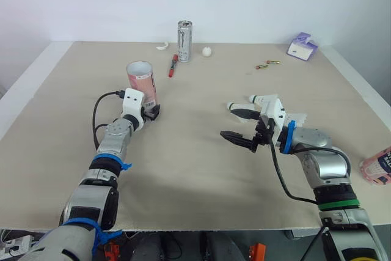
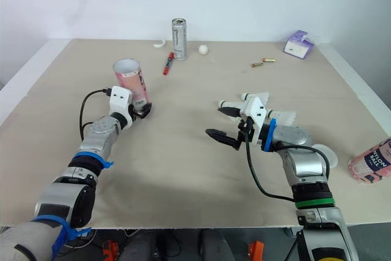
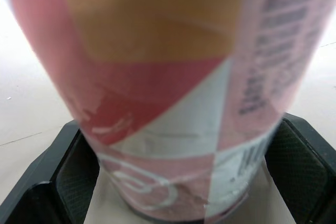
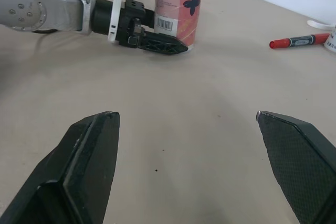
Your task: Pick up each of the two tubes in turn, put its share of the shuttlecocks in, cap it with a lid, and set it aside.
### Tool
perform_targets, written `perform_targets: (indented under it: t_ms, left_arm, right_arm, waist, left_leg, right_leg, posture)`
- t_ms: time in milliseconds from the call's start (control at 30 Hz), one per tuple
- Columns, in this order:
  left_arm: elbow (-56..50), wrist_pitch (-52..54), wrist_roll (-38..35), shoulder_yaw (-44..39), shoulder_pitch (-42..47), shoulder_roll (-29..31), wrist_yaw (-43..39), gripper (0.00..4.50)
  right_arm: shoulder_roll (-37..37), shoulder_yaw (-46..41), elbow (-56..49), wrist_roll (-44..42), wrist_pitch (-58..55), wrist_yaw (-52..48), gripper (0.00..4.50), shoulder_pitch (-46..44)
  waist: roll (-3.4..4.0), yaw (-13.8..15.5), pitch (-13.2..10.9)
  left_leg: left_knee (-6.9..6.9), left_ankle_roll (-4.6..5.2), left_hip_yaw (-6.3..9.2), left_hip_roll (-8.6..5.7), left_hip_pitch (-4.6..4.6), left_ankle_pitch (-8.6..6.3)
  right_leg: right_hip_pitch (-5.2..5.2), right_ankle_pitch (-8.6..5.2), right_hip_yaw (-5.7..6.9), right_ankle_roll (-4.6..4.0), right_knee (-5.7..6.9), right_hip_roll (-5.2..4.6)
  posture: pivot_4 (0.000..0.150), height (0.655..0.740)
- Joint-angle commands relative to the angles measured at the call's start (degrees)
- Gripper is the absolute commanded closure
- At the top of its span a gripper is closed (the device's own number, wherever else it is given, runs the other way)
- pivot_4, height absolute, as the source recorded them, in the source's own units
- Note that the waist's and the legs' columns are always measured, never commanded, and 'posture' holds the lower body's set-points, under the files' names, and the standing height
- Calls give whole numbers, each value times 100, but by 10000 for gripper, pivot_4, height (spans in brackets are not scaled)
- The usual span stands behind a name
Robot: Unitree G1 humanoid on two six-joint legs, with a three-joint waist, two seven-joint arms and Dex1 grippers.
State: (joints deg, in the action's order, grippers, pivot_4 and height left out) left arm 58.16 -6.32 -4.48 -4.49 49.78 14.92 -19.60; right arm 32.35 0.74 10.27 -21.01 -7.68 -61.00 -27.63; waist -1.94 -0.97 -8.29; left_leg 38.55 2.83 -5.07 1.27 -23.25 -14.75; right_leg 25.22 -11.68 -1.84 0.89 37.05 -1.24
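The pink tube (image 1: 142, 81) stands open-mouthed on the surface (image 1: 201, 169). The left pincer (image 1: 153, 112) holds it low down, with one finger on either side of its foot. The left wrist view shows this closest, with black fingers (image 3: 71, 177) against both flanks of the printed wall. The right wrist view adds the side-on look: one finger lies along the tube's base beside a barcode, and the tube's foot rests on the surface.

The right pincer (image 1: 227, 120) hovers well to the right of the pink tube and a little nearer the robot. It is spread wide and empty, and it points back toward the tube. White shuttlecocks (image 2: 285, 116) lie just behind its wrist, partly hidden by it.

Far to the right of the pink tube, at the surface's edge, is the second tube (image 2: 370, 162). The right eye view shows more of it than the left eye view. The right eye view also shows a pale round disc (image 2: 322, 153) between that tube and the right forearm.

Beyond the pink tube, away from the robot, are a red marker (image 1: 173, 65), a silver can (image 1: 184, 41) and a white ball (image 1: 208, 51). The marker also shows in the right wrist view. A purple packet (image 1: 302, 46) sits far off to the right.
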Motion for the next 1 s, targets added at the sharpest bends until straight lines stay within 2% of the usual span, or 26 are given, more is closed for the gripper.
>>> perform_targets:
  t_ms: [33,333,367,400,700,800,1000]
  left_arm:
    - [226,-252,20,-80,303,68,-77,0]
    - [636,-410,-9,-150,525,46,-154,0]
    - [644,-421,-10,-160,525,45,-148,5637]
    - [647,-436,-9,-169,521,48,-140,7100]
    - [608,-468,40,-153,440,109,-113,7100]
    - [487,-634,186,7,400,199,-304,7100]
    - [-65,-965,489,501,299,481,-1376,7100]
  right_arm:
    - [32,-145,-208,-39,58,15,262,-44]
    - [66,-172,-299,-62,12,34,262,30]
    - [66,-174,-310,-63,6,38,0,37]
    - [66,-172,-321,-60,3,43,0,44]
    - [72,-214,-426,-86,-91,119,0,101]
    - [36,-358,-691,-218,-370,379,0,202]
    - [-20,-887,-1823,-511,-1200,1389,0,805]
  waist:
    - [0,0,0]
    - [0,-1,0]
    - [0,0,0]
    - [0,0,0]
    - [0,0,0]
    - [0,0,0]
    - [0,3,0]
  left_leg:
    - [0,0,0,0,0,0]
    - [0,0,2,-1,-1,0]
    - [0,0,2,-1,-2,0]
    - [0,0,2,-1,-2,0]
    - [0,-1,2,-1,-2,1]
    - [0,-1,2,-1,-3,1]
    - [-1,-19,6,-1,-5,2]
  right_leg:
    - [0,0,0,0,0,0]
    - [0,0,2,0,0,0]
    - [0,0,2,0,0,0]
    - [0,0,2,0,0,0]
    - [0,0,3,1,1,0]
    - [1,0,3,1,1,-1]
    - [2,0,6,0,7,-4]
  posture:
    - [1500,7400]
    - [1500,7400]
    - [1500,7400]
    - [1500,7400]
    - [1500,7400]
    - [1500,7400]
    - [1500,7400]
